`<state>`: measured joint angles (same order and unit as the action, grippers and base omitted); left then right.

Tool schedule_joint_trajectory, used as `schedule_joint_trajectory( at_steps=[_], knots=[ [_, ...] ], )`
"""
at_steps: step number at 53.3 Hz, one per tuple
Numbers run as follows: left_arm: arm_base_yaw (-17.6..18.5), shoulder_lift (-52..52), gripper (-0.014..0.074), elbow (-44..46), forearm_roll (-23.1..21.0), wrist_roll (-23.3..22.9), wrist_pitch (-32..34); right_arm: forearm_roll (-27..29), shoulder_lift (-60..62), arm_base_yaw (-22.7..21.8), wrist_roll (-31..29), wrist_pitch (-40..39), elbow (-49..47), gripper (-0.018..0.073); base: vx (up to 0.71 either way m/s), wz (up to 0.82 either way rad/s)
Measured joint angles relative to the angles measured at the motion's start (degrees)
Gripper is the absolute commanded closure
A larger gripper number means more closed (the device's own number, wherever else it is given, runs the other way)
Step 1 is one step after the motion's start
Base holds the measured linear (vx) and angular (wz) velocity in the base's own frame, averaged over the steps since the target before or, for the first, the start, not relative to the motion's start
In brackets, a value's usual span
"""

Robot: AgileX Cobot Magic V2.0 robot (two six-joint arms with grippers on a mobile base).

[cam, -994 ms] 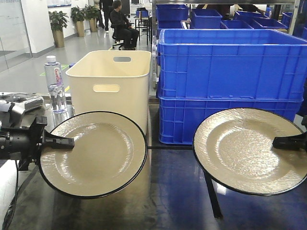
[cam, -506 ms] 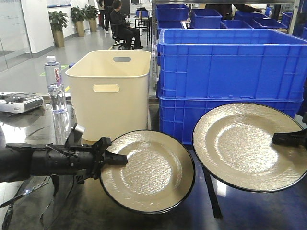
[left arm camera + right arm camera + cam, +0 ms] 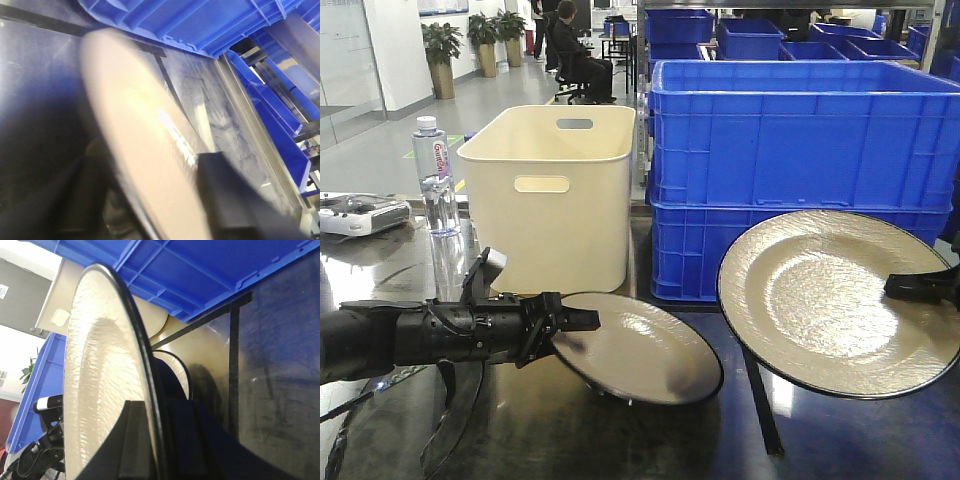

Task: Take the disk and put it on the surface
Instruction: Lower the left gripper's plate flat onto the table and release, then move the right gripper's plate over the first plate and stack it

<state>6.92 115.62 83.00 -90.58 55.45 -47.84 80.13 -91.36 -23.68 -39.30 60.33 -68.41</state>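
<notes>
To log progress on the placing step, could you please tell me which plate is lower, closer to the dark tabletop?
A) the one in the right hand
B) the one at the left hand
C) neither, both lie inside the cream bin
B, since the left hand is letting go of the left plate tipped nearly flat, low over the tabletop, while the right hand holds the right plate higher and steeply tilted.

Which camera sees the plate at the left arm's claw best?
The exterior front-facing view: the whole plate shows, tilted, leaving the left gripper. The left wrist view shows it close, edge-on and blurred. The right wrist view mostly shows the other plate.
</notes>
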Motion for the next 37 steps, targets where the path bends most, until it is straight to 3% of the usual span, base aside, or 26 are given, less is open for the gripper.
schedule_joint_trajectory(
  at_steps=[10, 20, 26, 34, 37],
  knots=[
    [-4.4, 0.0, 0.0002, 0.0, 0.2, 1.7, -1.0, 0.0, 0.0, 0.0, 0.0, 0.4, 0.0, 0.0568, 0.00, 0.00],
    [-12.4, 0.0, 0.0038, 0.0, -0.1, 2.6, -6.1, 0.0, 0.0, 1.1, 0.0, -0.6, 0.0, 0.0568, 0.00, 0.00],
    [-16.9, -0.5, 0.0220, 0.0, 0.1, 1.5, -11.8, 0.0, 0.0, 4.1, 0.0, -3.5, 0.0, 0.0568, 0.00, 0.00],
    [-22.6, -3.0, 0.0611, 0.0, 0.3, -2.4, -18.3, 0.3, 0.0, 11.9, 0.0, -11.7, 0.0, 0.0568, 0.00, 0.00],
    [-24.4, -4.4, 0.0607, 0.0, 1.0, -3.4, -18.9, 1.1, -0.1, 15.6, 0.0, -15.7, 0.1, 0.0568, 0.00, 0.00]
  ],
)
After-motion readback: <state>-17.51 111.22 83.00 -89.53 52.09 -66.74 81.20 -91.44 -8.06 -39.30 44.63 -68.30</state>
